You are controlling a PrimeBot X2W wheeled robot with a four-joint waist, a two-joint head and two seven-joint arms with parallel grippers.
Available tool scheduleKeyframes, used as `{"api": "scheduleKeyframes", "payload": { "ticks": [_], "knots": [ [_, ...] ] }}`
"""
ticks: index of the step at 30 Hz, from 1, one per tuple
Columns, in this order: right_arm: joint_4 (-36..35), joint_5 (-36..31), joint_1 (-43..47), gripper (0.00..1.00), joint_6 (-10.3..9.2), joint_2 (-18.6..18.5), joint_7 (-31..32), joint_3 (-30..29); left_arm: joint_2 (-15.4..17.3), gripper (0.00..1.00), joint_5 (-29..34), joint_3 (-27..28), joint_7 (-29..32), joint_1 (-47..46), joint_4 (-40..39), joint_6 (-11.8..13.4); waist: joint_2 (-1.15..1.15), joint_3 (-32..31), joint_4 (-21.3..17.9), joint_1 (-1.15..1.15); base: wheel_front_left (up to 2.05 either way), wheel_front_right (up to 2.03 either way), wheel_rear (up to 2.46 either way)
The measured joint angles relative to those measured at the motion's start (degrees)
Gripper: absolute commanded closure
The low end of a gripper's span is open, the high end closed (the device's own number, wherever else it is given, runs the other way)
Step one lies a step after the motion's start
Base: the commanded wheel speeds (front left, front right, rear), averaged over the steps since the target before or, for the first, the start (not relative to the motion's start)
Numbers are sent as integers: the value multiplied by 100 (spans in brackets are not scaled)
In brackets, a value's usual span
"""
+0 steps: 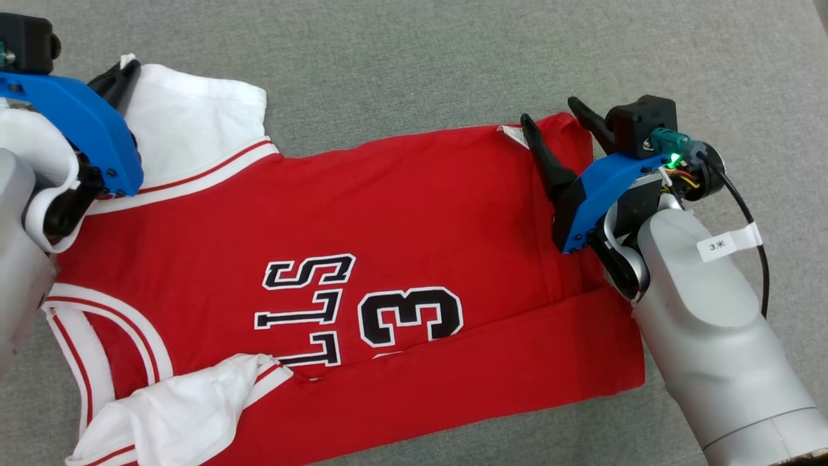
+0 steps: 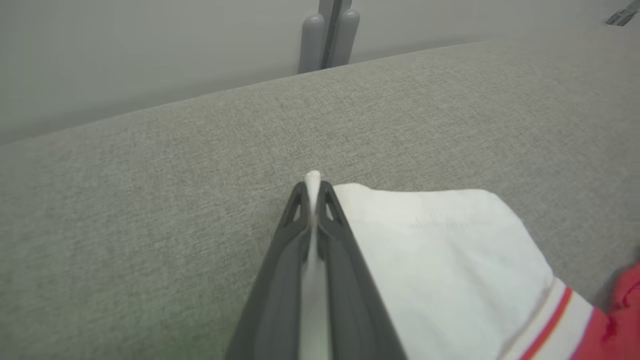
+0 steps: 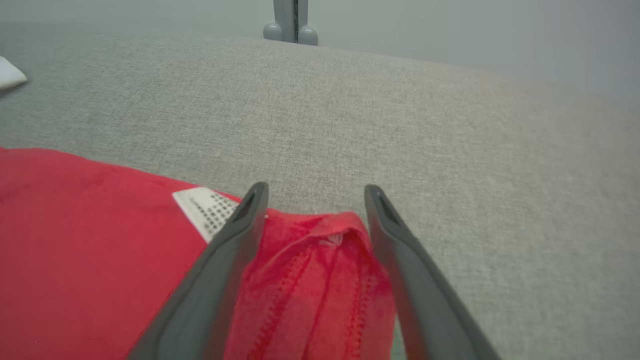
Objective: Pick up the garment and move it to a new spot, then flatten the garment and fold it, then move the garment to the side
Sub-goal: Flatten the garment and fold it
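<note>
The garment (image 1: 401, 213) is a red basketball jersey with white sleeves and black lettering, spread across the grey surface, its near long edge folded over. My left gripper (image 1: 123, 68) is shut on the far white sleeve (image 2: 440, 250); the left wrist view shows white cloth pinched between the two fingers (image 2: 280, 280). My right gripper (image 1: 550, 120) stands open over the far right corner of the jersey (image 3: 320, 280), one finger on each side of the red hem, beside a white care label (image 3: 202, 210).
The grey fabric surface (image 1: 453, 58) stretches beyond the jersey on the far side and to the right. A grey post (image 2: 330, 35) stands behind the far edge. The near white sleeve (image 1: 181, 408) lies crumpled at the lower left.
</note>
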Motion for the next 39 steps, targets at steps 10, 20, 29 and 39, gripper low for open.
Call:
{"api": "scheduleKeyframes", "payload": {
  "ticks": [10,20,29,39],
  "knots": [
    [309,68,-34,0,0,-99,582,-9,47,100,-163,-408,-315,-63,-107,0,-1,-42,99,0,0,0,0],
    [275,5,-27,100,2,-203,199,-312,35,100,-365,-570,-892,-157,-30,0,0,-149,250,1,0,0,0],
    [581,-147,122,100,2,-299,-238,-435,-63,100,-584,-788,-1607,86,-436,0,0,-546,560,0,0,0,0],
    [739,-185,600,100,1,-449,-738,-494,211,100,-612,-982,-2142,955,-1379,0,-1,-901,818,0,0,0,0]
  ]
}}
